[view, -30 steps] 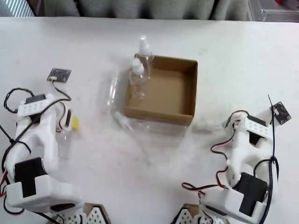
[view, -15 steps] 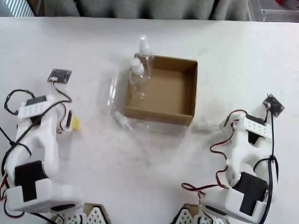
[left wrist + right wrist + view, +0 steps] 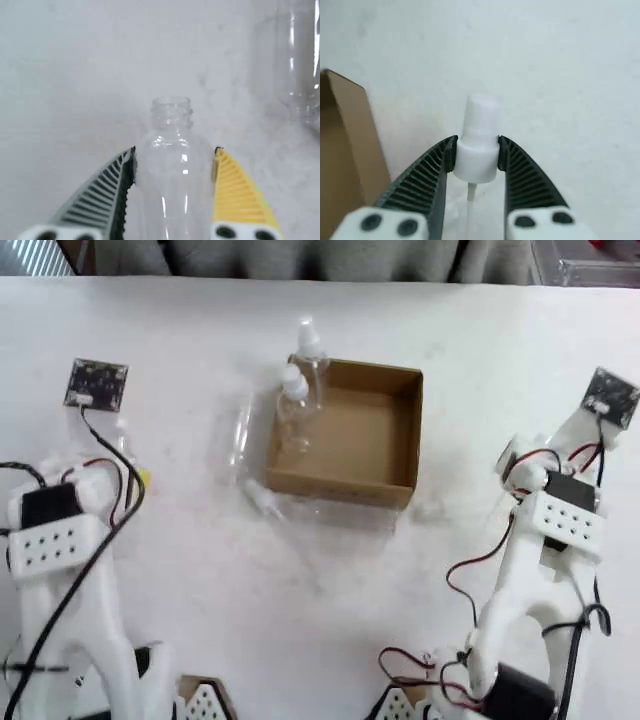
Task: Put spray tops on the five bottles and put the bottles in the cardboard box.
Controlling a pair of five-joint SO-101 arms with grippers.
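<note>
both gripping | left pincer (image 3: 174, 150): uncapped bottle (image 3: 172, 125) | right pincer (image 3: 476, 141): spray top (image 3: 481, 120) near box wall (image 3: 355, 135)

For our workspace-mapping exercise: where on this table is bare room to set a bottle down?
Bare: the white table right of the brown cardboard box, and the near middle well in front of it. Crowded: the box's left side and near wall, where clear plastic bottles and a loose white spray top lie.

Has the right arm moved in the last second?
Yes. The right arm has swung farther across the table; its tip is now level with the middle of the cardboard box, not its near wall.
</note>
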